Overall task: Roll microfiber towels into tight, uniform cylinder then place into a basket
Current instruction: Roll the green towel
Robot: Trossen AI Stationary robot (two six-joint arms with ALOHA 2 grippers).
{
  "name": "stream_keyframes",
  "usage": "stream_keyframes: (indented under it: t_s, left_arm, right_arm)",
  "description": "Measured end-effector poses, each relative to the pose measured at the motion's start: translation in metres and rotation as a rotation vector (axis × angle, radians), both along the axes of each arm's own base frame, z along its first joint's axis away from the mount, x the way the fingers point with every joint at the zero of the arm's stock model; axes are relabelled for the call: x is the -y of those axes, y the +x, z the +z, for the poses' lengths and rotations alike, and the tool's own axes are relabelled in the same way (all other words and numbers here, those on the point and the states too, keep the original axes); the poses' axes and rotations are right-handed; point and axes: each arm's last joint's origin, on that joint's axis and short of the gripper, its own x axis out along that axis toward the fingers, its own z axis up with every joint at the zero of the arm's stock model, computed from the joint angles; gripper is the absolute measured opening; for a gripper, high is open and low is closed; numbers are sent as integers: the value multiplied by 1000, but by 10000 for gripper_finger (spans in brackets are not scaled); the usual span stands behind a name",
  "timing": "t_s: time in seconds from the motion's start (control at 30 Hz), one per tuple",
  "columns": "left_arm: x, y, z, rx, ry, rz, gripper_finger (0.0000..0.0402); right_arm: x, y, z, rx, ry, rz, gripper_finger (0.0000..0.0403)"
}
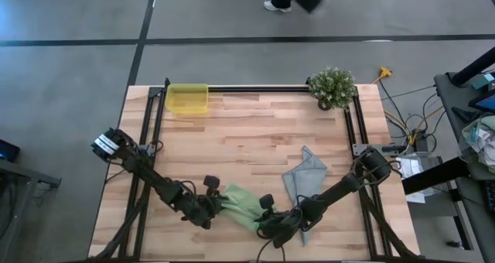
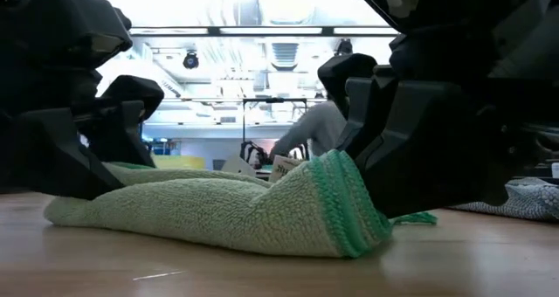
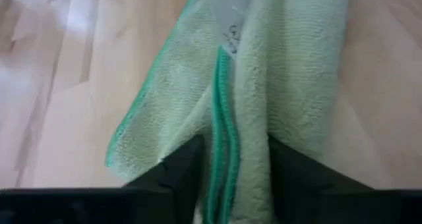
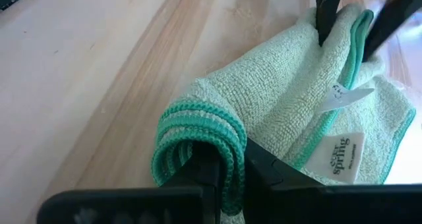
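Note:
The light green microfiber towel (image 1: 238, 203) lies bunched lengthwise near the table's front edge, its white tag (image 4: 343, 155) showing. My left gripper (image 3: 234, 178) stands open at its left end, one finger on each side of a folded hemmed edge (image 3: 224, 118). My right gripper (image 4: 227, 168) is shut on the towel's right end. In the high view the left gripper (image 1: 209, 210) and right gripper (image 1: 268, 216) flank the towel. The grey-blue towel (image 1: 304, 174) lies flat beside the right arm. The yellow basket (image 1: 187, 98) stands at the far left. My left gripper's fingers (image 3: 181, 168) stand on either side of the towel's folded edge; I cannot tell whether they touch it. My right gripper pinches the towel's folded-over right end (image 4: 198, 128) between its two fingers, several layers with the dark green hem curled over the fingertips. The fingers slant down from the table's right. That end stands humped up (image 2: 336, 201), and the rest lies on the table.
A potted plant (image 1: 332, 87) stands at the far right corner. Bare wood (image 1: 255, 131) stretches between the towels and the basket. A dark frame rail (image 1: 255, 88) runs along the far edge. A person walks on the floor beyond the table.

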Motion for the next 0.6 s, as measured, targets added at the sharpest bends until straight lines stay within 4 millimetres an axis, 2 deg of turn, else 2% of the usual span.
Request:
stream_keyframes:
  t_s: [0.1, 0.2, 0.33, 0.6]
  left_arm:
    - [-2, -1, 7, 27, 19, 20, 188]
    - [-6, -5, 17, 50, 80, 21, 205]
    - [-5, -10, 24, 67, 142, 7, 200]
    - [15, -16, 18, 84, 202, -34, 163]
  right_arm:
    - [0, 0, 0, 0, 4, -4, 24]
    - [0, 0, 0, -1, 8, -8, 23]
    - [0, 0, 0, -4, 38, -37, 23]
    - [0, 0, 0, 3, 90, -53, 23]
